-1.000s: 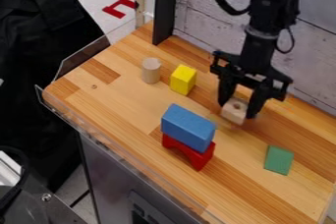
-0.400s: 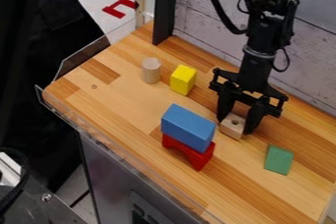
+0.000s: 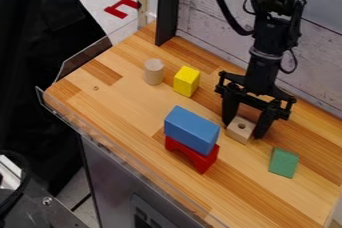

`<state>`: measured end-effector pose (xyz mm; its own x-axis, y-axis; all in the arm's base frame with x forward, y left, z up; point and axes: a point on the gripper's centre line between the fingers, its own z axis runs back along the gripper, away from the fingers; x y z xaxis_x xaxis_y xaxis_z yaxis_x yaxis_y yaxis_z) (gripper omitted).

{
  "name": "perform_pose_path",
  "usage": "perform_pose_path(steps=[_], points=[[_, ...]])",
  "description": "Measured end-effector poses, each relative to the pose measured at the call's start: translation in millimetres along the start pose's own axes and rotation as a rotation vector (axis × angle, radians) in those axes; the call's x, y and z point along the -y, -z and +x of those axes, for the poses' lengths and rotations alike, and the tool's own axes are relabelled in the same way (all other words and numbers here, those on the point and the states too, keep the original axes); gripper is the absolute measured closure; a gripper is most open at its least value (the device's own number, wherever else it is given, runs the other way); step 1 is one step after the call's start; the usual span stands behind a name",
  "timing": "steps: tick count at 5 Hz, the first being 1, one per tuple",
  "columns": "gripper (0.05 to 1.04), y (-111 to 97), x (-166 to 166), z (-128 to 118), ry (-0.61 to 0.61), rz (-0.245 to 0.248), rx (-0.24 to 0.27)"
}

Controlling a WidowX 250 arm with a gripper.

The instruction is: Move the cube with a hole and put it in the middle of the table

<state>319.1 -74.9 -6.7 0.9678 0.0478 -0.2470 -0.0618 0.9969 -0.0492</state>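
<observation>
Looks like the gripper (image 3: 245, 128) just loosened; its fingers sit slightly wider around the holed cube (image 3: 240, 129), which is on the table (image 3: 143, 107) beside the blue block (image 3: 192, 129); probably placed, so backing off comes next.

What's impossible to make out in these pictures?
In the camera view:
- Top of the red block: covered by the blue block.
- How deep the hole in the wooden cube goes: too small.
- That cube's far side: turned away.
- Upper end of the arm: cut off by the top edge.
</observation>
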Motion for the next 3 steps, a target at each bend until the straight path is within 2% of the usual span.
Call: perform_pose_path(steps=[1, 2, 3], points=[[0.082, -34.7, -4.2, -7.0, -0.031, 0.024, 0.08], [0.083, -78.5, -9.9, -19.4, -0.042, 0.053, 0.181], [0.083, -109.2, -12.3, -38.5, -0.042, 0.058, 0.23]])
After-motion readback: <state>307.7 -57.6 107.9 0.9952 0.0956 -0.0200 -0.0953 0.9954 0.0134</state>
